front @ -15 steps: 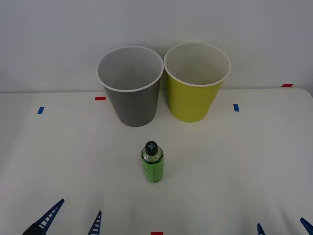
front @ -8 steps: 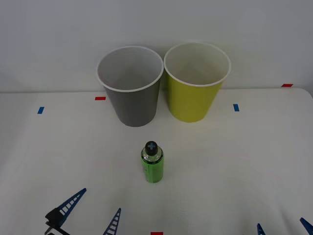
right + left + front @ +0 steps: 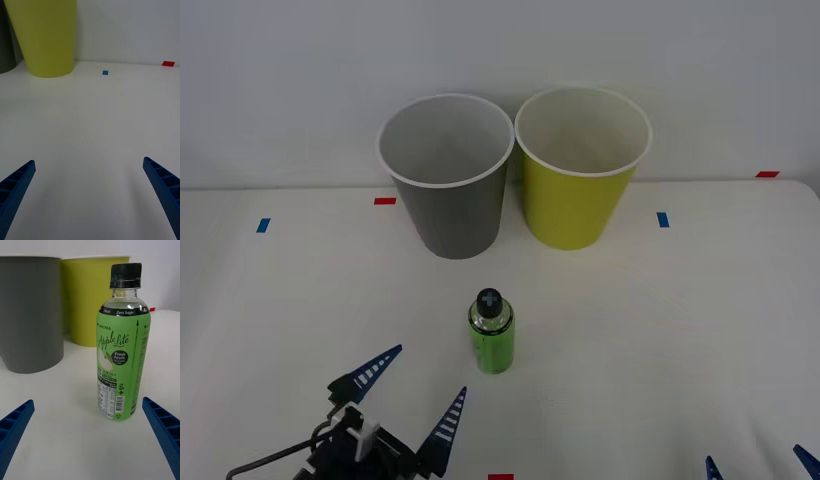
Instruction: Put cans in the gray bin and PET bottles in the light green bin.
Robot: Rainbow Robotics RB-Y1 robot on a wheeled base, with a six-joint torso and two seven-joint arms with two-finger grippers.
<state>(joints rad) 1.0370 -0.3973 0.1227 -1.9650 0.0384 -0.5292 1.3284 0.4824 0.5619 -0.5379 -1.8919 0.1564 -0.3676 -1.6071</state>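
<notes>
Jaws spread wide and empty, the left gripper (image 3: 412,402) has advanced from the desk's near left toward the upright PET bottle (image 3: 491,332), lining up a grasp before the far light green bin (image 3: 580,175).

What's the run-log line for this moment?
left gripper: open, nearing PET bottle | right gripper: open, parked | gray bin, light green bin: empty
</notes>
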